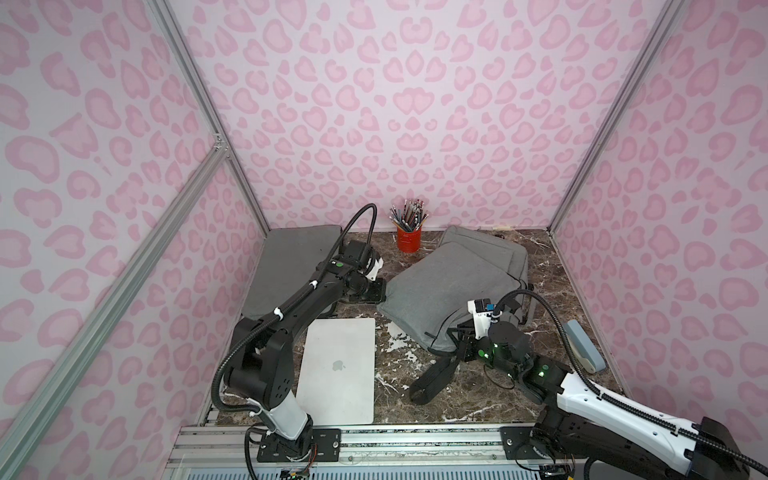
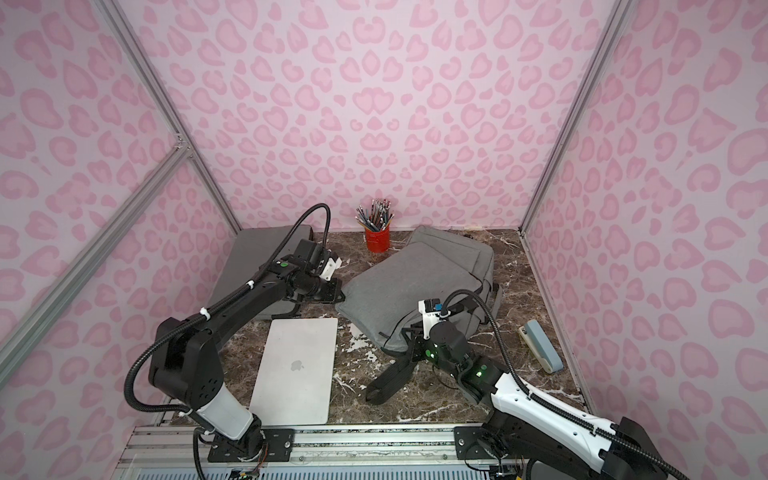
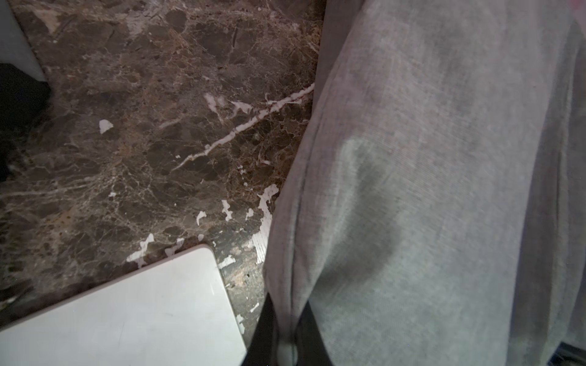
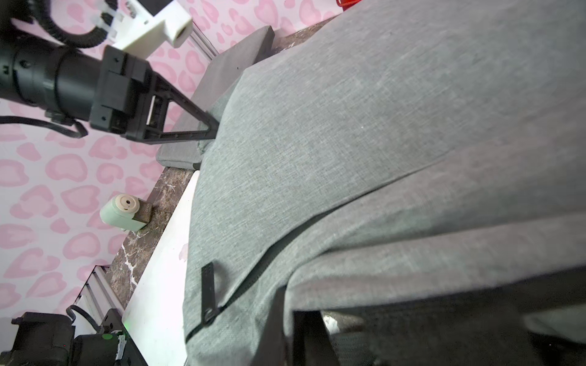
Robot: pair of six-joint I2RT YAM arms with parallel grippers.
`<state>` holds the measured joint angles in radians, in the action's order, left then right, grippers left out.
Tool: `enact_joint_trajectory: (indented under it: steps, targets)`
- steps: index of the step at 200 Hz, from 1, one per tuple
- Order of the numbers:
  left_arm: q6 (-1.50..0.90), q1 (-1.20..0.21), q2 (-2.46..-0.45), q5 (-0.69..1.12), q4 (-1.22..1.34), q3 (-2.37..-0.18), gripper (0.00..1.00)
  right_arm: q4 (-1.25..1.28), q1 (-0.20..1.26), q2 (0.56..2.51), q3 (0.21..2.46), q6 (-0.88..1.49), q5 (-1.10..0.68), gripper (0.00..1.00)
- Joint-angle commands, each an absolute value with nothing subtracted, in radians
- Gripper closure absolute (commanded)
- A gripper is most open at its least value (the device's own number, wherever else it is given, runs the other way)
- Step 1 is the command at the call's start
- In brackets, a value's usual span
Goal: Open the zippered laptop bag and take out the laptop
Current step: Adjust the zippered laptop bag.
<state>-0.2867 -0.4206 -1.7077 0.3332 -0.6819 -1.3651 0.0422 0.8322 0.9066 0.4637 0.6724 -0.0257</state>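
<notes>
Red pencil cup (image 1: 409, 243), grey pad (image 1: 291, 262), blue stapler (image 1: 584, 343), marble tabletop (image 1: 478, 397)

laptop (image 2: 293, 370) – flat on table (image 2: 521, 291) | L pincer (image 2: 340, 296), R pincer (image 2: 405, 334) – at bag (image 2: 399, 282) edges

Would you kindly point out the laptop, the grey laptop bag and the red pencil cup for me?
laptop (image 1: 337, 372): in a top view, on the middle of its lid.
grey laptop bag (image 1: 449, 286): in a top view, on its upper fabric panel.
red pencil cup (image 1: 408, 241): in a top view, on its side wall.
</notes>
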Motion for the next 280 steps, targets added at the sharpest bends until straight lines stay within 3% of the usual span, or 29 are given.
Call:
enact_joint_trajectory:
  steps: [1,27,47,64,70,121,176,280]
  targets:
    - [-0.271,-0.414,-1.768,0.519,-0.529,-1.431,0.96,0.236,0.857,0.941,0.488,0.66,-0.142,1.0]
    - [-0.264,-0.401,-1.851,0.53,-0.548,-1.508,0.86,0.242,0.859,0.99,0.499,0.687,-0.114,1.0]
    - [-0.273,-0.389,-1.905,0.53,-0.553,-1.541,0.7,0.261,0.86,1.019,0.49,0.74,-0.07,1.0]
    - [-0.277,-0.379,-1.937,0.534,-0.563,-1.563,0.66,0.267,0.865,1.036,0.492,0.776,-0.027,1.0]
    - [-0.277,-0.377,-1.944,0.527,-0.571,-1.569,0.6,0.27,0.866,1.041,0.492,0.787,-0.008,1.0]
    - [-0.304,-0.354,-1.874,0.441,-0.629,-1.527,0.34,0.296,0.867,1.104,0.498,0.829,0.038,1.0]
    - [-0.352,-0.304,-1.756,0.42,-0.603,-1.363,0.24,0.329,0.867,1.16,0.509,0.86,0.051,1.0]
    - [-0.388,-0.193,-1.645,0.412,-0.587,-1.295,0.15,0.325,0.864,1.147,0.484,0.931,0.137,1.0]
